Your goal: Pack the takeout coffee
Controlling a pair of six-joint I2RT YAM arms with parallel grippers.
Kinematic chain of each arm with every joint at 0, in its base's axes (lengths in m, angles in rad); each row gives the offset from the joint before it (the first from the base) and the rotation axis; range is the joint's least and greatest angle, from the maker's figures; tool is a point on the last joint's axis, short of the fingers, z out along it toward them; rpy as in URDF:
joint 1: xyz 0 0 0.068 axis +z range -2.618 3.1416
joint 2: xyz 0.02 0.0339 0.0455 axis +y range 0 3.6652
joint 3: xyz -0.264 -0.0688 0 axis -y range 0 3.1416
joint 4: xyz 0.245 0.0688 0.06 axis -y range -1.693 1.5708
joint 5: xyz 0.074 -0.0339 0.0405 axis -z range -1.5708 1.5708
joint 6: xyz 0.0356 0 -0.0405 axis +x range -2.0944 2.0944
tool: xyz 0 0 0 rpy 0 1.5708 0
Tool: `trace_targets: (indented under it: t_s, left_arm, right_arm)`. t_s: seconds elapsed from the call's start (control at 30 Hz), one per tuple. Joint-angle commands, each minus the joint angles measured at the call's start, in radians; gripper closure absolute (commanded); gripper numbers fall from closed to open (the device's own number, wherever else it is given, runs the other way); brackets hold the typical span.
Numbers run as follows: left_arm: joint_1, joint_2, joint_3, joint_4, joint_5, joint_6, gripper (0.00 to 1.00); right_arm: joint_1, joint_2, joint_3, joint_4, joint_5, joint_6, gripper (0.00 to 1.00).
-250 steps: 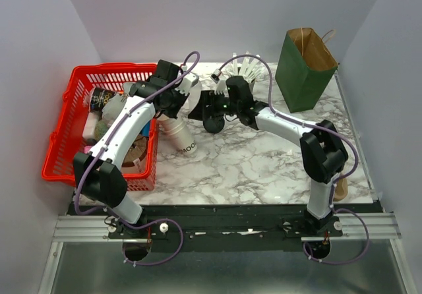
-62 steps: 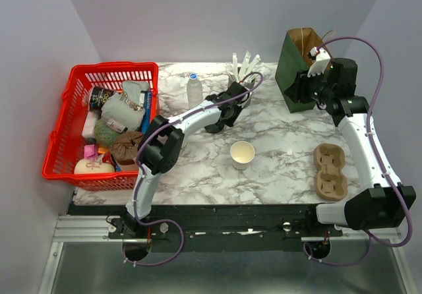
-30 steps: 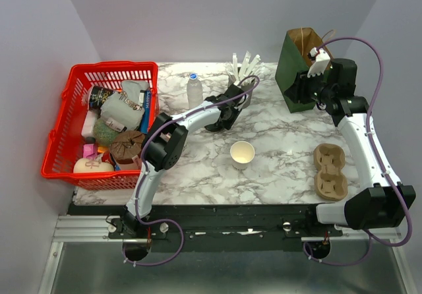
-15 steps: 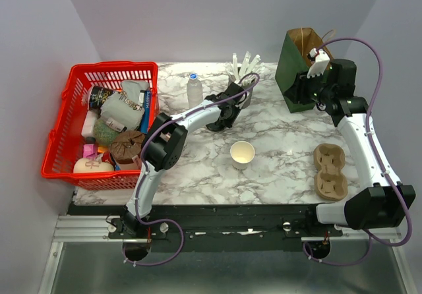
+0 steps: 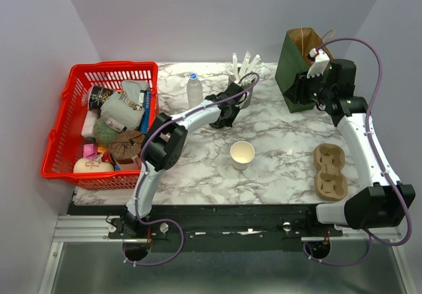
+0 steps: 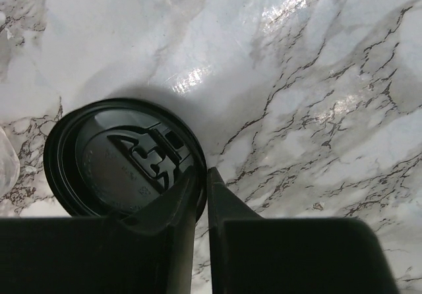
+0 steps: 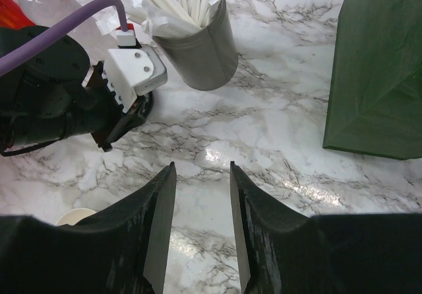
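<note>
No cup with a black lid on it is in view. A plain cream paper cup point(image 5: 242, 154) stands open and lidless mid-table. A loose black round lid point(image 6: 122, 155) is just over the marble, beside the grey cup of white sticks point(image 5: 241, 78). My left gripper point(image 5: 221, 119) is shut on the lid's right rim, which sits between its fingertips point(image 6: 191, 185). My right gripper point(image 7: 201, 169) is open and empty, held high in front of the green paper bag point(image 5: 302, 66), and shows in the top view point(image 5: 302, 91).
A brown pulp cup carrier point(image 5: 330, 171) lies at the right front. A red basket point(image 5: 60, 170) full of items stands at the left. A small water bottle point(image 5: 194, 89) stands behind the left arm. The stick cup also shows in the right wrist view point(image 7: 201, 50).
My left gripper has moved well down and to the right, near the stick cup, with the lid in it. The right arm and the cream cup have also moved to the right.
</note>
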Motion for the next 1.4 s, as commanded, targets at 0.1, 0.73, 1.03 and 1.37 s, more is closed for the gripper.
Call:
trace_targets:
  t_s: [0.1,0.73,1.03,1.37]
  left_arm:
    - [0.026,-0.083,0.016,-0.007,0.03,-0.021,0.85]
    - [0.116,-0.211,-0.173,0.036,0.366,0.01,0.68]
    - [0.072,-0.143,-0.116,0.056,0.277,-0.082,0.49]
    - [0.043,-0.049,-0.019,0.033,0.159,-0.113,0.51]
  right_arm:
    - [-0.01,0.005,-0.011,0.009,-0.004,0.013,0.53]
    - [-0.01,0.005,-0.027,0.022,-0.015,0.025,0.53]
    - [-0.01,-0.008,-0.054,0.028,-0.015,0.025,0.52]
    - [-0.01,-0.006,-0.043,0.02,-0.009,0.025,0.52]
